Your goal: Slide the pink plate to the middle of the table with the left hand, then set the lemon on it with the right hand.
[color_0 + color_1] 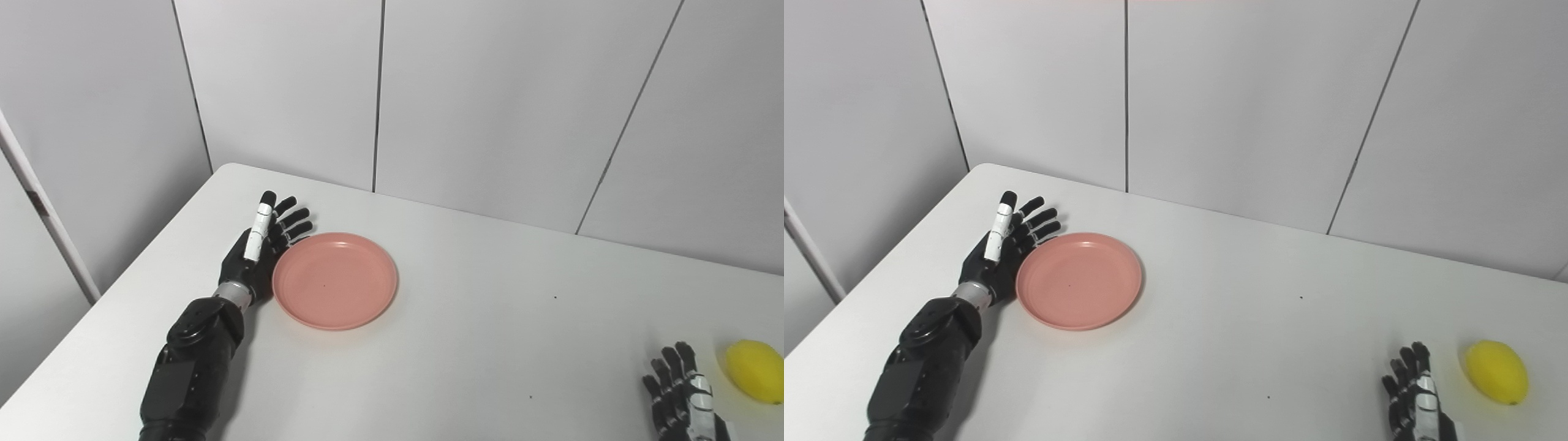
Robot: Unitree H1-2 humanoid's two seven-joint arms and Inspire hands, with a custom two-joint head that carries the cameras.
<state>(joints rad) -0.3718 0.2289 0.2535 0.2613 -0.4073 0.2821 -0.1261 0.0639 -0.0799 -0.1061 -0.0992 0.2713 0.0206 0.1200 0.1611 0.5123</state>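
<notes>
Plate (335,280) plain salmon pink. Lemon (1497,372) bright yellow, just right of the right hand. Table (490,343) matte white, a few tiny dark specks. Left hand (260,251) black with white thumb segment; right hand (1415,401) black with white patch. Wall panels (490,92) pale grey, dark seams.

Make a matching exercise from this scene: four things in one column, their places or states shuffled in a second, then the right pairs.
Things:
1. pink plate
2. lemon
3. left hand
4. right hand

Places or states:
A. open, on edge against the plate's left rim
B. empty, left of the table's middle
C. open, just left of the lemon
D. just right of the right hand

Pairs: 1-B, 2-D, 3-A, 4-C
</notes>
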